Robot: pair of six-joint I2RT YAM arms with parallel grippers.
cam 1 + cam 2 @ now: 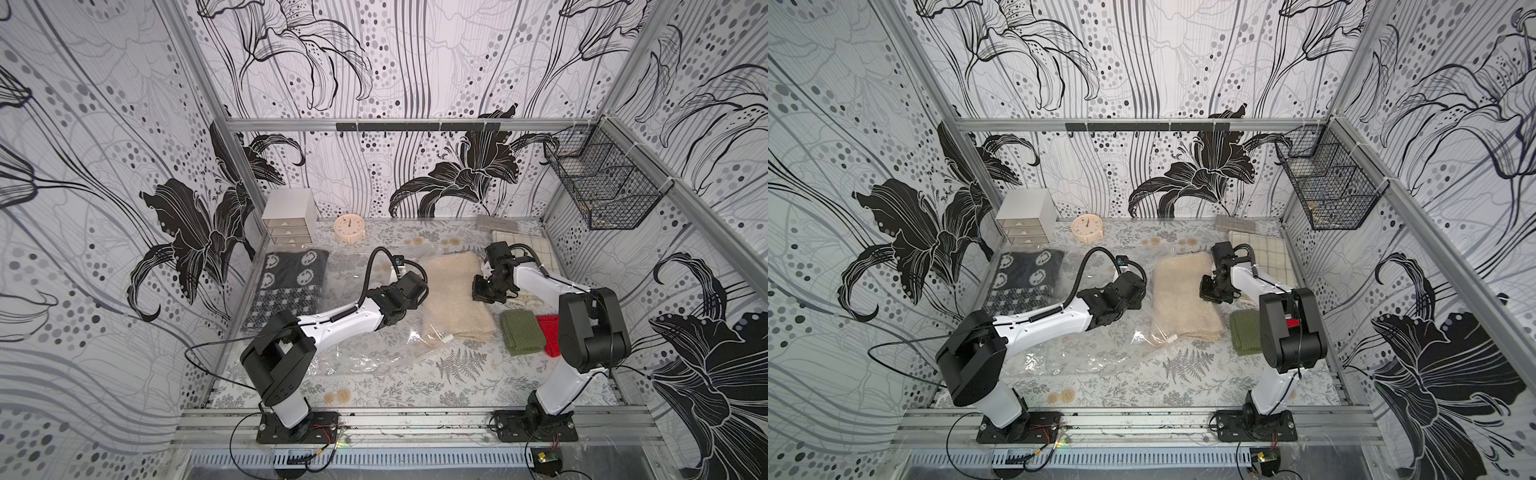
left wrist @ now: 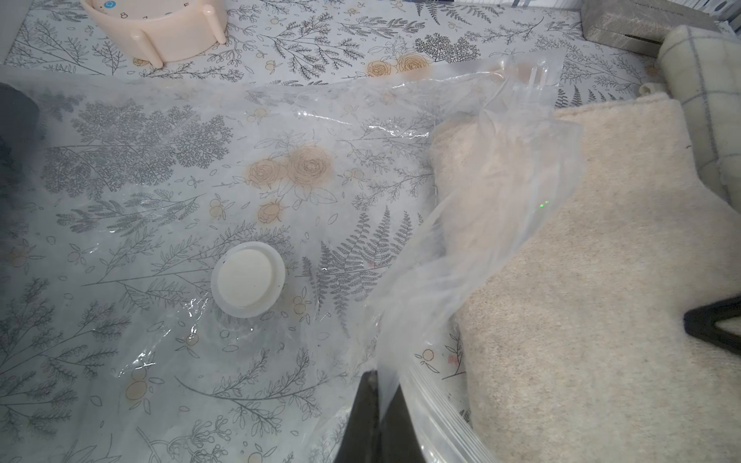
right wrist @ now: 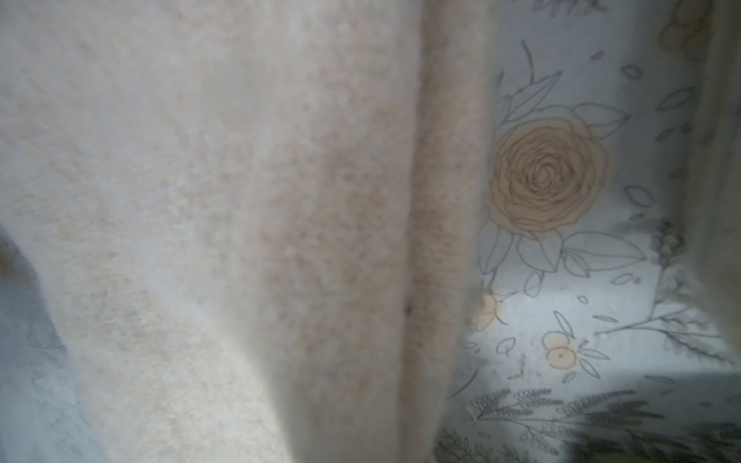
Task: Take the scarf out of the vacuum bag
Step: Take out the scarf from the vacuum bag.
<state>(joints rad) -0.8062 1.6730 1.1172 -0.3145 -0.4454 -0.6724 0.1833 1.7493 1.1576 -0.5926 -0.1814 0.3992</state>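
The scarf (image 1: 453, 291) is cream, fuzzy and folded, and lies mid-table. The clear crinkly vacuum bag (image 1: 353, 353) spreads to its left, and a flap (image 2: 493, 200) is draped over the scarf's left side. The round white valve disc (image 2: 248, 279) lies flat, and the white zip slider (image 1: 448, 338) sits by the scarf's near corner. My left gripper (image 2: 377, 417) is shut on the bag's plastic edge by the zip strip. My right gripper (image 1: 484, 293) is down on the scarf's right edge. The scarf (image 3: 240, 220) covers most of the right wrist view and hides the fingers.
A peach clock (image 1: 350, 227) and a small drawer unit (image 1: 289, 216) stand at the back. A dark patterned knit (image 1: 291, 282) lies on the left. Green (image 1: 521, 332), red (image 1: 547, 334) and checked (image 1: 523, 245) cloths lie on the right. A wire basket (image 1: 602, 187) hangs on the right wall.
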